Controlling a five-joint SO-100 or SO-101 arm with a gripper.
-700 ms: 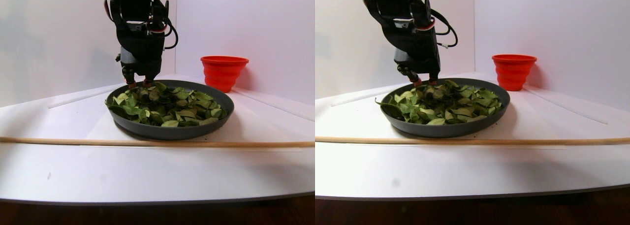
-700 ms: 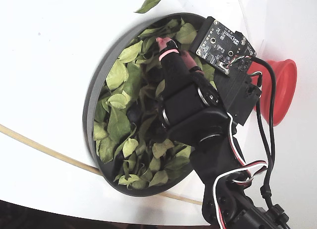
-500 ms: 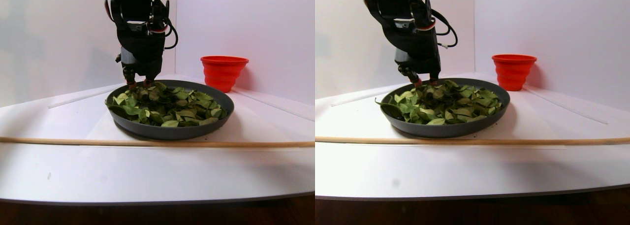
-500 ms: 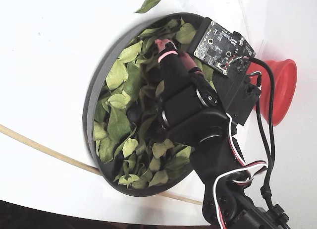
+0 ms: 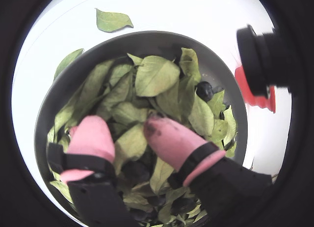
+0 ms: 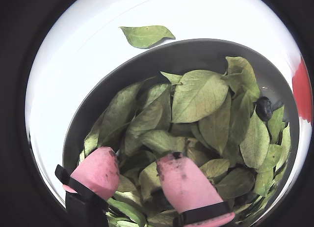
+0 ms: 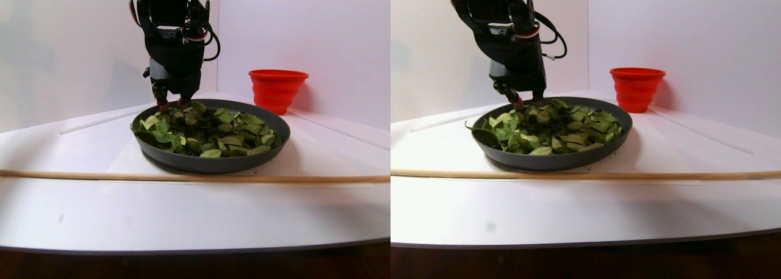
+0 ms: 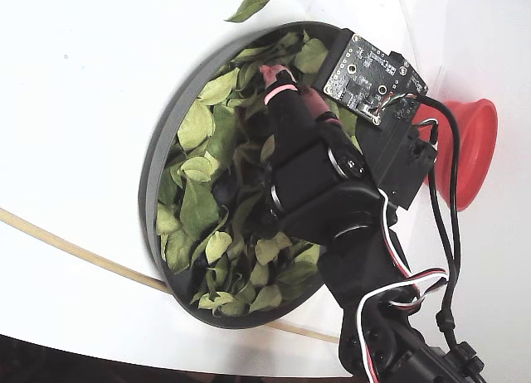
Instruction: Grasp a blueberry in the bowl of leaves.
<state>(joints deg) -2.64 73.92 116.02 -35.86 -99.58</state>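
Observation:
The dark grey bowl (image 5: pixel 147 40) holds a loose pile of green leaves (image 5: pixel 156 74). My gripper (image 5: pixel 125 126) has pink-tipped fingers and stands open, its tips down on the leaves near the bowl's edge, with only leaves between them. One dark blueberry (image 5: pixel 204 91) lies bare among the leaves, beyond and to the right of the right fingertip. It also shows in the other wrist view (image 6: pixel 264 107), where the gripper (image 6: pixel 137 160) is open too. In the stereo pair view the gripper (image 7: pixel 172 102) reaches into the bowl (image 7: pixel 210 162) at its back left. Dark shapes under the fingers are unclear.
A small red cup (image 7: pixel 277 90) stands behind the bowl on the right and shows at the right edge of a wrist view (image 5: pixel 255 92). A loose leaf (image 6: pixel 146 35) lies on the white table outside the bowl. A thin wooden stick (image 7: pixel 195 177) lies in front of the bowl.

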